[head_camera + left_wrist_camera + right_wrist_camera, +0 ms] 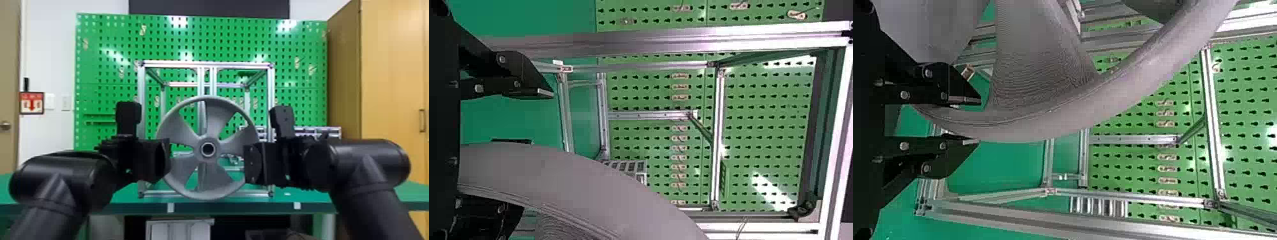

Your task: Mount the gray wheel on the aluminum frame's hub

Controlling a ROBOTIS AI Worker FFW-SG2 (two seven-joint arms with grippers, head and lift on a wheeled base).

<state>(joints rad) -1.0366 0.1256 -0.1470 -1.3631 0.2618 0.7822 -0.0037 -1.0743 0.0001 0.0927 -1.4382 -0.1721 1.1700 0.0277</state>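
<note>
Green table [306, 195] | pegboard [108, 75] behind | 1 wooden cabinet [392, 70] rightward | left fingers [163, 158] wide | right fingers [253, 164] holding gray wheel [200, 153]

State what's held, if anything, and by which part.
The gray wheel, by its rim, in the right gripper; the left gripper stands open.

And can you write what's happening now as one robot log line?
wheel: upright, in front of metal frame | right gripper: jaws shut on rim | left gripper: jaws open, rim between
</note>
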